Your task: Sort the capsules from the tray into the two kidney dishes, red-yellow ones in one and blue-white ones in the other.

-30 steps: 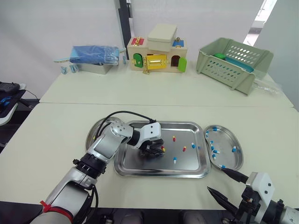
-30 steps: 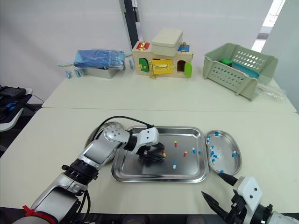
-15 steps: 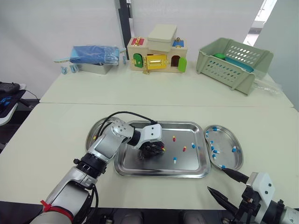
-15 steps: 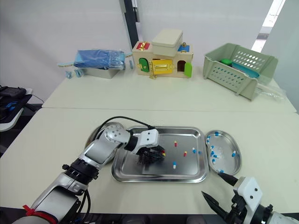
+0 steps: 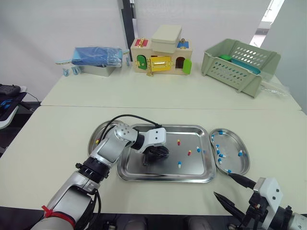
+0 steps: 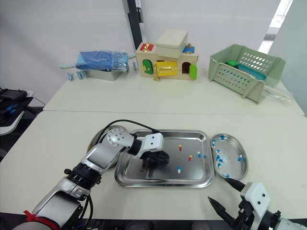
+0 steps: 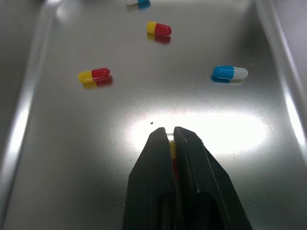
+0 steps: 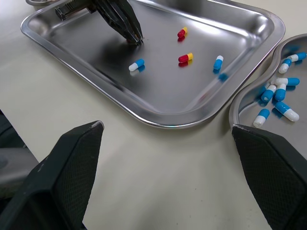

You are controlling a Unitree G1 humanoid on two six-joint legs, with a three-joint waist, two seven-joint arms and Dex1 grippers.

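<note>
My left gripper (image 5: pixel 166 154) is low over the middle of the steel tray (image 5: pixel 192 168). It is shut on a red-yellow capsule (image 7: pixel 172 152), which shows as a sliver between the black fingers (image 7: pixel 192 158). Loose on the tray lie two red-yellow capsules (image 7: pixel 94 75) (image 7: pixel 159 28) and two blue-white ones (image 7: pixel 230 73) (image 5: pixel 198 149). The left kidney dish (image 5: pixel 97 134) sits beside the tray, partly behind my forearm. The right kidney dish (image 5: pixel 231 131) holds several blue-white capsules (image 5: pixel 221 155). My right gripper (image 5: pixel 221 184) hovers open near the table's front edge, right of the tray.
Along the back of the table stand a tin with a blue bag (image 5: pixel 96 60), a wooden toy house (image 5: pixel 162 56) and a green plastic basket (image 5: pixel 240 60). A black cable (image 5: pixel 129 116) loops over my left arm.
The left gripper's fingers have closed, and the red-yellow capsule seen at their tips is now pinched between them. The right arm has stayed put.
</note>
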